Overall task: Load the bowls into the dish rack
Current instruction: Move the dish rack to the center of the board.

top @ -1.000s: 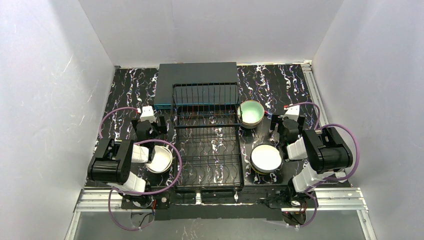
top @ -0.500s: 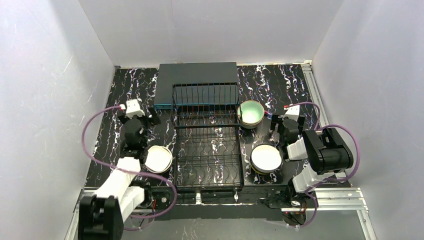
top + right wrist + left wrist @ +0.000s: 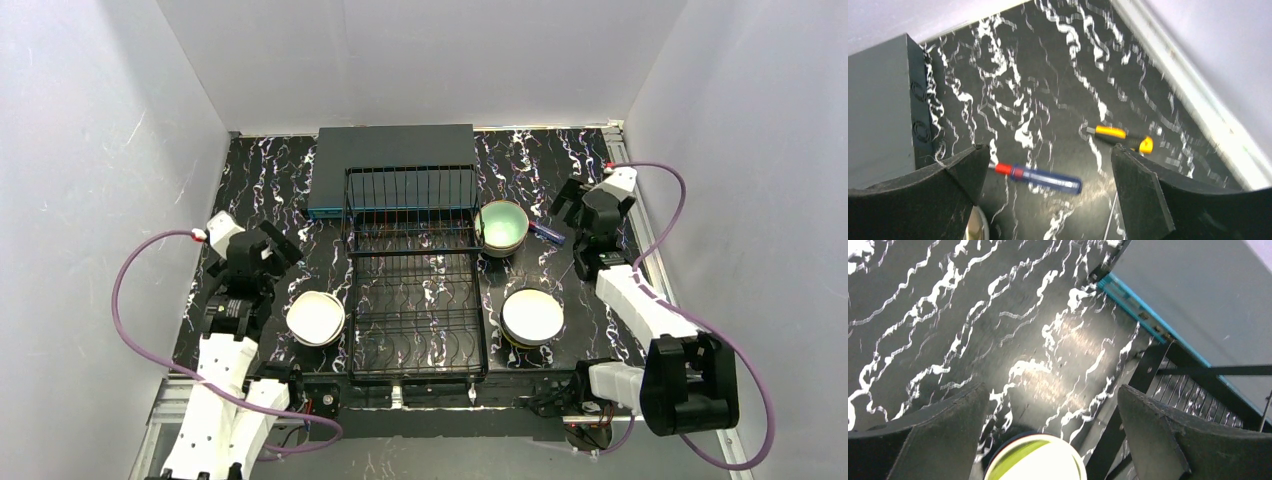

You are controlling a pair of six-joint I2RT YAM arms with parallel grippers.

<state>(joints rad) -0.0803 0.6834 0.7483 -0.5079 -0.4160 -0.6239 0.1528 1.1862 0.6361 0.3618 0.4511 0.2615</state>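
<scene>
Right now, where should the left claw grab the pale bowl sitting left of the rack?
Probably its rim, coming straight down from above. The bowl sits upright, mouth up, so the left claw, open now, could put one finger inside the wall and one outside. Its left edge is clearest of the rack.

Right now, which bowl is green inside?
The far bowl, right of the rack by its raised back: its inside is mint green. The near left bowl and near right bowl both look white inside.
</scene>
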